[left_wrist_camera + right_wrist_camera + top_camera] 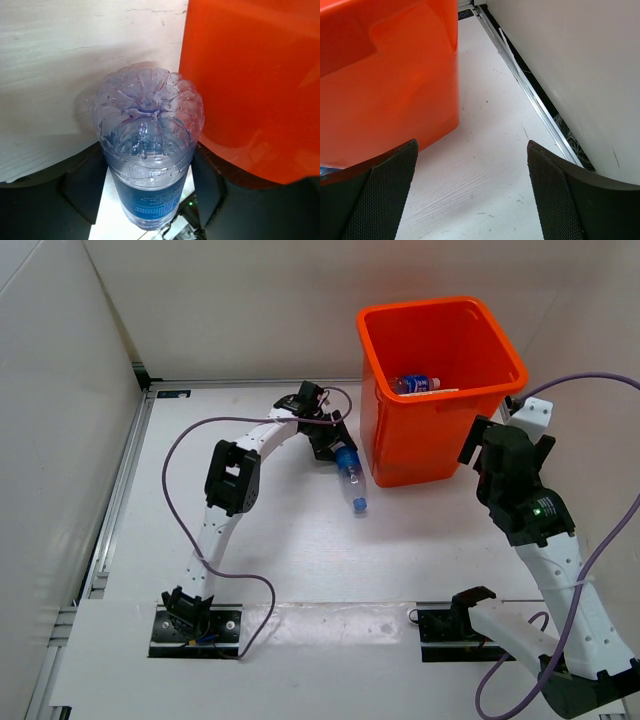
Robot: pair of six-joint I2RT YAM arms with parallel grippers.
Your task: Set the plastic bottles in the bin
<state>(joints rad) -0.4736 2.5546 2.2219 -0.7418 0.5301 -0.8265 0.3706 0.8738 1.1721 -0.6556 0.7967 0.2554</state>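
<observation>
Two hazards stand out to us, and the bigger one involves the bin (pixel 425 455). In the left wrist view its orange wall (pixel 250 75) rises just beside the held bottle (pixel 147 150). From above, that bottle (pixel 350 482) sits outside the bin, by its left wall and not over the opening. We judge that a lift made too near the wall could knock the bottle against the rolled rim. That could twist it in the grasp or push the bin toward the right arm, which stands close beside the opposite wall.

The smaller hazard is the hold itself. The left fingers (pixel 85 187) are clenched on the bottle's labelled body, one on each side, and the ribbed base sticks well out past them. Smooth round plastic held this way could slide or pivot during a quick swing and drop onto the counter (pixel 300 550) short of the bin. We cannot tell whether the bottle is touching the counter or hanging clear of it.

The right fingers (pixel 385 200) are spread apart with nothing between them, so they add no risk unless the bin moves.

By our count:
- One bin.
- Two arms.
- Two bottles in view: the one being held, and a second bottle (pixel 415 384) already lying inside the bin.
</observation>
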